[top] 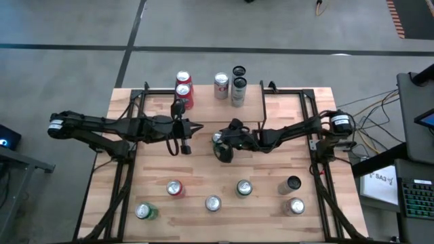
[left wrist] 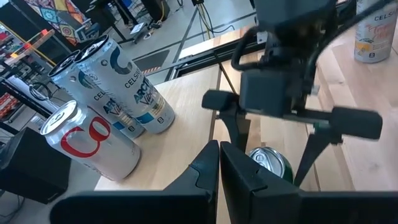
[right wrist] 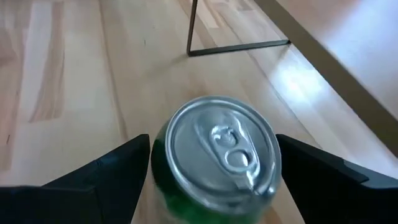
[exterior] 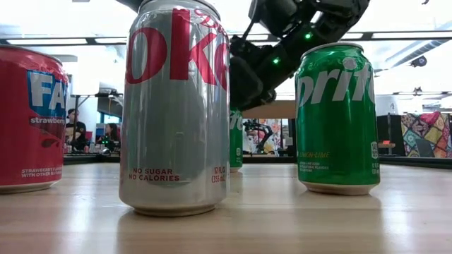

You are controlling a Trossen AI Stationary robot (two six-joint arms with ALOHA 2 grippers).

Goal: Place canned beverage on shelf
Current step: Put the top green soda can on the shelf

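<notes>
A green can [right wrist: 214, 155] with a silver top stands upright on the table's middle [top: 218, 144]. My right gripper [right wrist: 212, 140] is open, one finger on each side of the can's upper part, and a gap shows on both sides in the right wrist view. The shelf [right wrist: 348, 81], a light-wood board on thin black legs, stands just beyond the can toward the far edge [top: 210, 112]. My left gripper [left wrist: 219, 163] is shut with nothing in it and hangs above the table, left of the can [top: 196, 129].
Two Celsius cans [left wrist: 118, 81] and a silver Coke can [left wrist: 87, 146] stand on the shelf's far part, with red cans [top: 183, 88] beside them. Several more cans stand in the table's near half [top: 213, 203], among them a Diet Coke [exterior: 176, 106] and a Sprite [exterior: 335, 116].
</notes>
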